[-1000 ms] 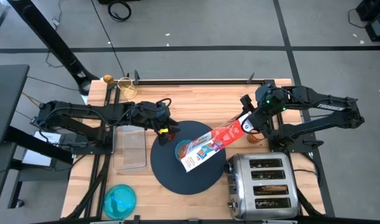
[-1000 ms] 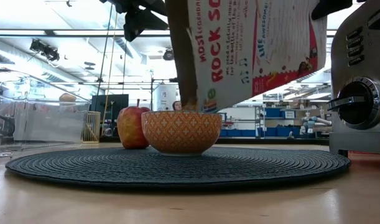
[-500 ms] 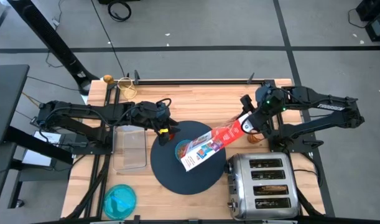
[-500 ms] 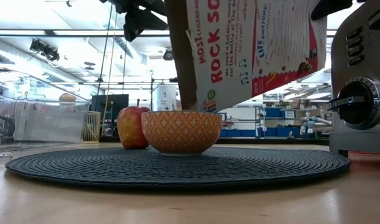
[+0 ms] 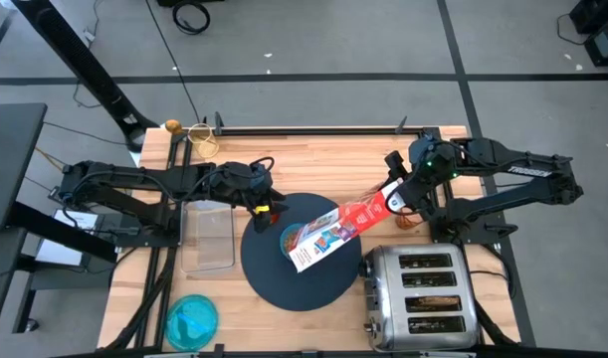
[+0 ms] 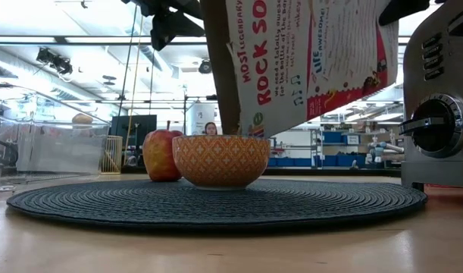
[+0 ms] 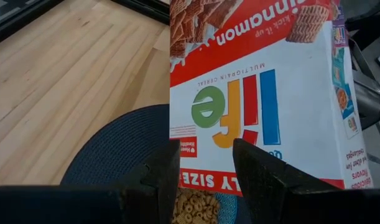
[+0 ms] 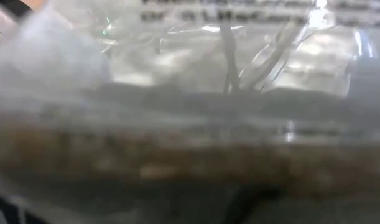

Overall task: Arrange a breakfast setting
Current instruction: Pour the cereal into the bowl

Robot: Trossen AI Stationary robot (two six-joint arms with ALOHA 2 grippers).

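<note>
Inspection runs left to right across the table. The teal plate sits at the near-left corner, well apart from the dark-grey round mat, so it is not yet placed. The clear rectangular tray lies just beside the mat. The left gripper hovers over the mat's far-left edge above the apple, fingers parted and holding nothing. The apple and the patterned bowl stand on the mat, done. The right gripper clamps the cereal box, tipped mouth-down over the bowl; cereal is in it. The toaster stands near right. Judged roughly midway: plate, toast, cup, spoon remain.
</note>
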